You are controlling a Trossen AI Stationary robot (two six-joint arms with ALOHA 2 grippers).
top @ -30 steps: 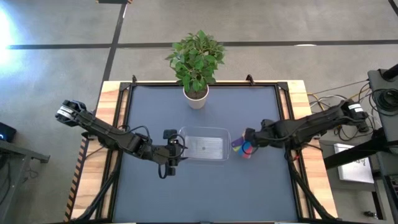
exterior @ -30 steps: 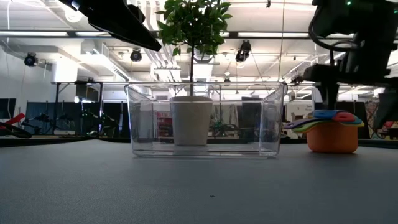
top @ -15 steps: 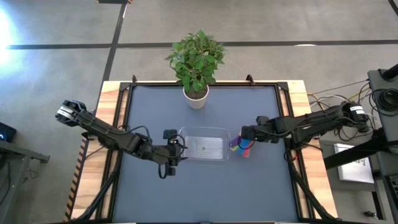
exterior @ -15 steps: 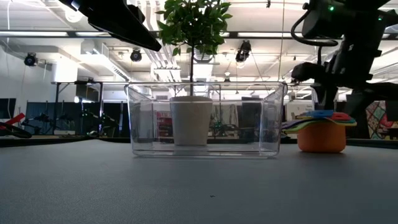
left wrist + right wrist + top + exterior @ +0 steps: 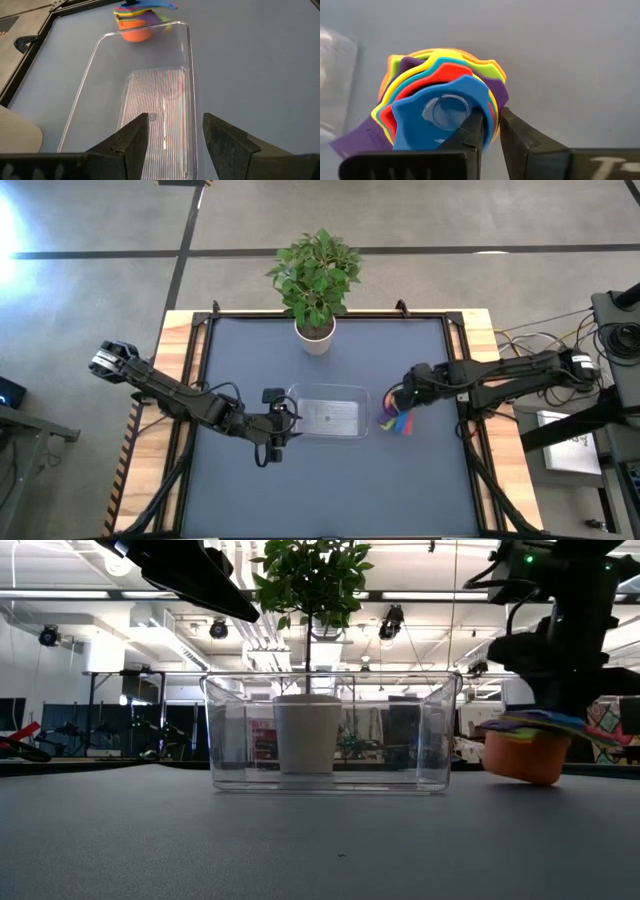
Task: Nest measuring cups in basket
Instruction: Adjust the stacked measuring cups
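The measuring cups (image 5: 440, 95) (image 5: 395, 418) sit nested in one stack, blue innermost and orange outermost (image 5: 525, 755), on the table just right of the basket. My right gripper (image 5: 490, 117) comes down on the stack and is shut on its rims. The stack stands tilted. The basket (image 5: 328, 415), clear and empty, rests flat at mid-table (image 5: 160, 90). My left gripper (image 5: 175, 135) stands open at the basket's left end (image 5: 280, 420), and I see it touching nothing. My right gripper pinches the stacked rims (image 5: 489, 107) on one side of the stack. One finger (image 5: 470, 132) is inside the blue cup and the other (image 5: 520, 137) is outside the stack. The fingers point steeply down. The stack is tilted; whether its orange bottom is still on the table I cannot tell.
A white plant pot (image 5: 315, 335) with a leafy plant stands at the table's far edge behind the basket (image 5: 307, 730). Raised black rails (image 5: 455, 350) frame the dark mat.
My right gripper has rolled about its wrist, shifted a little toward the basket and shut on the stack's rims. The stack, upright a second ago, has turned about and now stands tipped, and its handles point elsewhere.
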